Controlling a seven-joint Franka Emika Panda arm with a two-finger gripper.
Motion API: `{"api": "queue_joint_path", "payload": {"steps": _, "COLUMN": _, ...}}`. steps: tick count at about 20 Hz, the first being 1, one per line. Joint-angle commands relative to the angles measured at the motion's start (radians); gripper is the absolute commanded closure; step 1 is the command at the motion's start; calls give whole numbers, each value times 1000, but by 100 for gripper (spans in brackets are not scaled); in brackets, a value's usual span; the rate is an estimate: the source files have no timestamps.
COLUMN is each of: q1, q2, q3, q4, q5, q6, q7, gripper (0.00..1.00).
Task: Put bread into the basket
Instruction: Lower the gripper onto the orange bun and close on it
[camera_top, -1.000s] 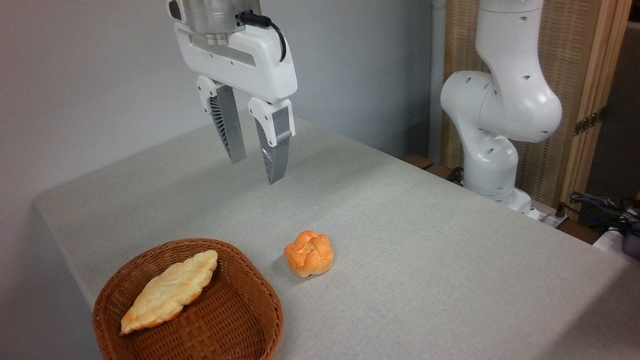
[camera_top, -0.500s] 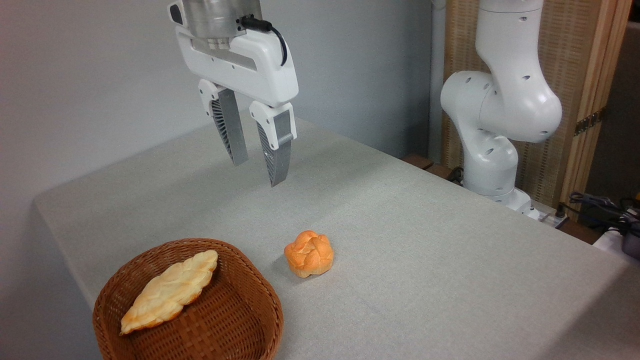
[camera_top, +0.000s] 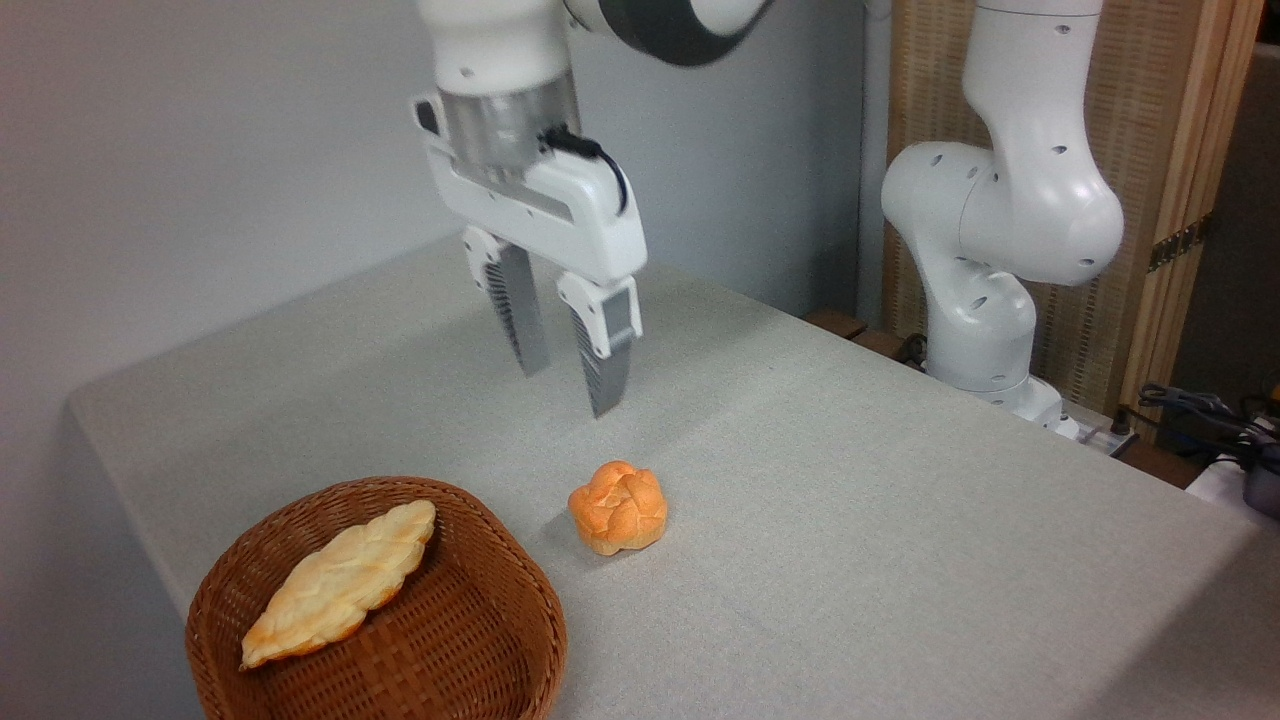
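Grey cloth is covering the table (camera_top: 900, 520), which is filling most of the frame. White arm (camera_top: 1010, 200) is standing at the table's far right edge and reaching over the top of the frame to the middle. Brown wicker basket (camera_top: 500, 640) is sitting at the near left corner, partly cut off by the bottom edge. Gripper (camera_top: 567, 385) is hanging fingers-down in the air over the middle of the table, jaws fully open, nothing between them. Pale leaf-shaped flat bread (camera_top: 340, 583) is lying inside the basket, diagonally across its left half. Orange knotted bun (camera_top: 618, 507) is sitting on the cloth just right of the basket, not touching the rim, below and slightly right of the fingertips, well clear of them.
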Motion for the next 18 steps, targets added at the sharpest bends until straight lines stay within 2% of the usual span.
{"api": "queue_joint_path", "payload": {"steps": 1, "q1": -3, "q2": -29, "q3": 2, "q4": -114, "q5": -8, "q6": 102, "q7": 72, "gripper": 0}}
{"api": "queue_joint_path", "payload": {"steps": 4, "q1": -1, "q2": -12, "q3": 4, "q4": -151, "q5": -1, "q6": 163, "q7": 92, "gripper": 0}}
{"api": "queue_joint_path", "payload": {"steps": 7, "q1": -1, "q2": 0, "q3": 4, "q4": -175, "q5": 6, "q6": 171, "q7": 93, "gripper": 0}}
{"api": "queue_joint_path", "payload": {"steps": 9, "q1": -6, "q2": 9, "q3": 2, "q4": -201, "q5": 50, "q6": 201, "q7": 93, "gripper": 0}}
{"api": "queue_joint_path", "payload": {"steps": 13, "q1": -9, "q2": 19, "q3": 2, "q4": -260, "q5": 95, "q6": 309, "q7": 95, "gripper": 0}}
{"api": "queue_joint_path", "payload": {"steps": 17, "q1": -20, "q2": 40, "q3": -1, "q4": -292, "q5": 111, "q6": 340, "q7": 92, "gripper": 0}}
{"api": "queue_joint_path", "payload": {"steps": 18, "q1": -23, "q2": 43, "q3": -1, "q4": -295, "q5": 111, "q6": 344, "q7": 92, "gripper": 5}}
